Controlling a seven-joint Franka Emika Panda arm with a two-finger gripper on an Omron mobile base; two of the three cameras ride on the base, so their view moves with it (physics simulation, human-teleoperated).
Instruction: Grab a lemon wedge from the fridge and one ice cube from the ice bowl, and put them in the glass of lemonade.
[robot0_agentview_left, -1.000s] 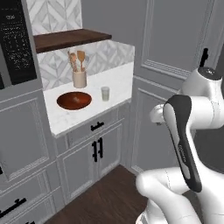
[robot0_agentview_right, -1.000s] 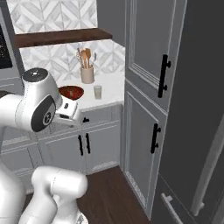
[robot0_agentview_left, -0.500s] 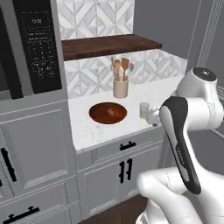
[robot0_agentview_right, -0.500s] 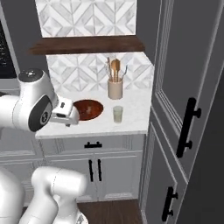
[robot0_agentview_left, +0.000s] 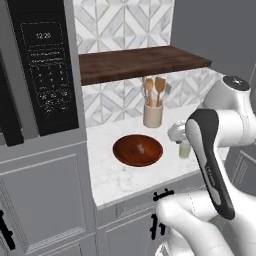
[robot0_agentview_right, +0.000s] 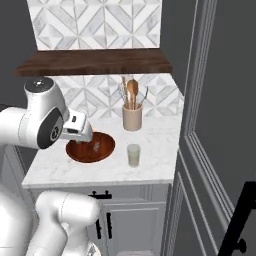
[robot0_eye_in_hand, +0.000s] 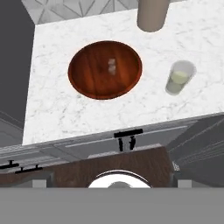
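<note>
Driving forward and turning left since a second ago, bringing the marble table (robot0_eye_in_hand: 57, 113) to the middle of both base views. Hovering with the gripper (robot0_agentview_right: 84, 134) raised, short of the table's front edge, jaws spread fully wide and holding nothing. Looking down on the ice bowl (robot0_eye_in_hand: 87, 85) ahead of the gripper and slightly left, with an ice cube (robot0_eye_in_hand: 112, 68) lying near its middle beside another pale piece. Finding the glass of lemonade (robot0_eye_in_hand: 178, 79) ahead and to the right of the gripper, standing upright on the table, near the bowl but apart from it. Noting the beige crock (robot0_agentview_left: 153, 116) of wooden spoons farther ahead, beyond the glass, under a dark wooden shelf (robot0_agentview_left: 142, 62).
</note>
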